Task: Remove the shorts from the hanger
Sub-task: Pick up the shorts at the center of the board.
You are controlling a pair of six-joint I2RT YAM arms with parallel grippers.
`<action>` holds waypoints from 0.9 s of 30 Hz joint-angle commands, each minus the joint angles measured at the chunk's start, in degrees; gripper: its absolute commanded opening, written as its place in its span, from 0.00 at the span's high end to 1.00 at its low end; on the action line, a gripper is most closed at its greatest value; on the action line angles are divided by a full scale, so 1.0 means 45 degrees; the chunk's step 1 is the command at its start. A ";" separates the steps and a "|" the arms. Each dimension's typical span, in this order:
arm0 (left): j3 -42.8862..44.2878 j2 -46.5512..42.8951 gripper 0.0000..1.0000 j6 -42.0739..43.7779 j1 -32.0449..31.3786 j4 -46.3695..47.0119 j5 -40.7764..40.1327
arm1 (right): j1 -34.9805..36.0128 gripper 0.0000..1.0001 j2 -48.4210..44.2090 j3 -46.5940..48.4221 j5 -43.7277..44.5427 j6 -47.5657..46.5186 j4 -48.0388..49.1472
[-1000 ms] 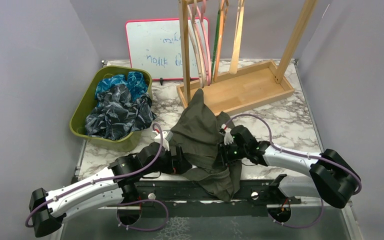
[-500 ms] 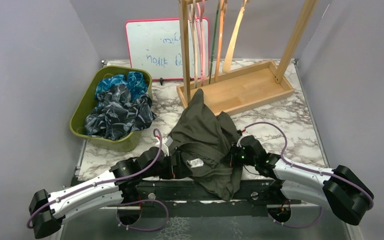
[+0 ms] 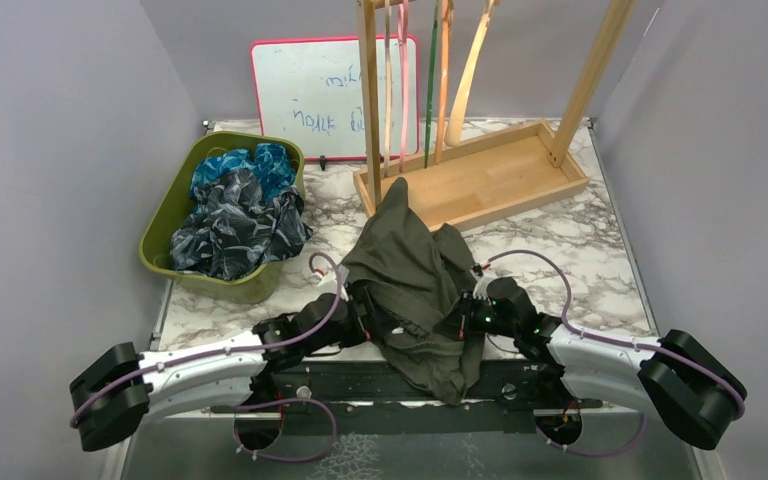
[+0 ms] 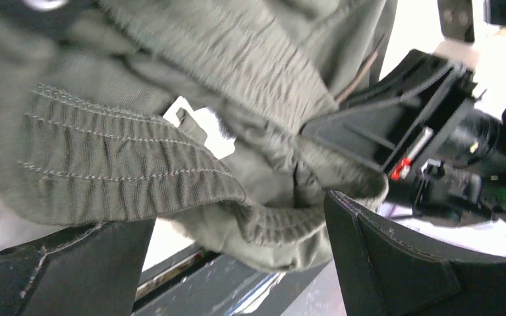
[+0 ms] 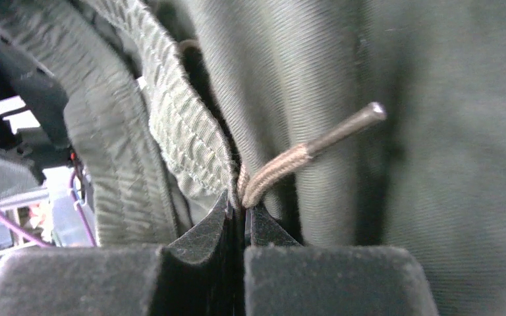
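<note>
The green shorts lie bunched at the near edge of the worktop, between my arms. My right pincer pinches the waistband beside the cord. My left pincer is spread wide. That small pinch could slip, or the shorts slide off.

**No Legible Writing in View**

The pink-framed white rectangular whiteboard carries a few blue handwritten marks, but they are too small and faint to read. A small white sewn-in tag on the dark olive green cloth shorts is blurred and shows no readable print.
</note>
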 commanded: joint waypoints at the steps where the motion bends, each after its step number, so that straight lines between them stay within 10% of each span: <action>1: 0.1523 0.2020 0.01 0.0129 -0.0089 0.1673 -0.1407 | 0.0048 0.98 0.0092 -0.0303 -0.1837 -0.0509 0.1100; 18: 0.6276 1.0033 0.01 0.3327 -0.0313 -0.1438 -0.2557 | 0.0067 0.92 -0.0576 -0.1292 -0.4821 -0.0819 0.3854; 22: 0.6757 1.0656 0.20 0.3948 -0.0409 -0.2180 -0.2835 | 0.0067 0.89 -0.1656 -0.0848 -0.4999 -0.1332 0.2286; 27: 0.6785 0.9680 0.77 0.4639 -0.0416 -0.2504 -0.3536 | 0.0067 0.77 -0.3989 -0.0875 -0.4041 -0.0812 0.0411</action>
